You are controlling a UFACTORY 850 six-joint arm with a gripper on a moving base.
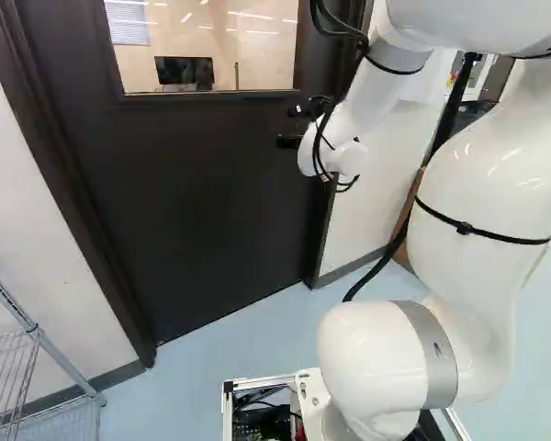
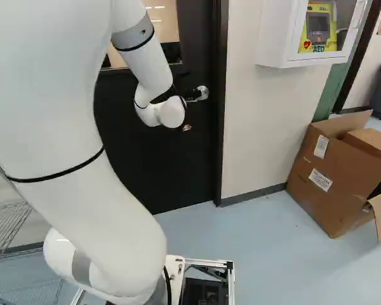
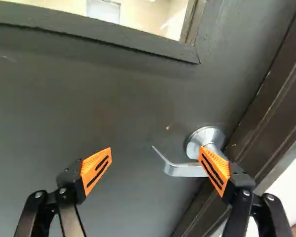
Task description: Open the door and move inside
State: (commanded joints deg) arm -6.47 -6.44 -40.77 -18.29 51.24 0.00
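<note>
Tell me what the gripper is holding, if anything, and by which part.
Nothing is held. The gripper stands open: in the wrist view one of its jaws overlaps the lever handle, the other is clear of it.

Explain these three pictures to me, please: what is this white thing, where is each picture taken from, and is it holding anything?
The white thing is a robot arm on a moving base. Two pictures come from cameras on that base, behind the arm, one to its left and one to its right. They show the same scene, so it is one arm, not two. The third comes from the arm's wrist, looking along its claw.

The arm faces a dark, closed door with a window. The claw is open and holds nothing; the silver door handle reaches in between its orange pads, partly hidden behind one. There is no table here: a cardboard box sits on the floor, right of the door.
</note>
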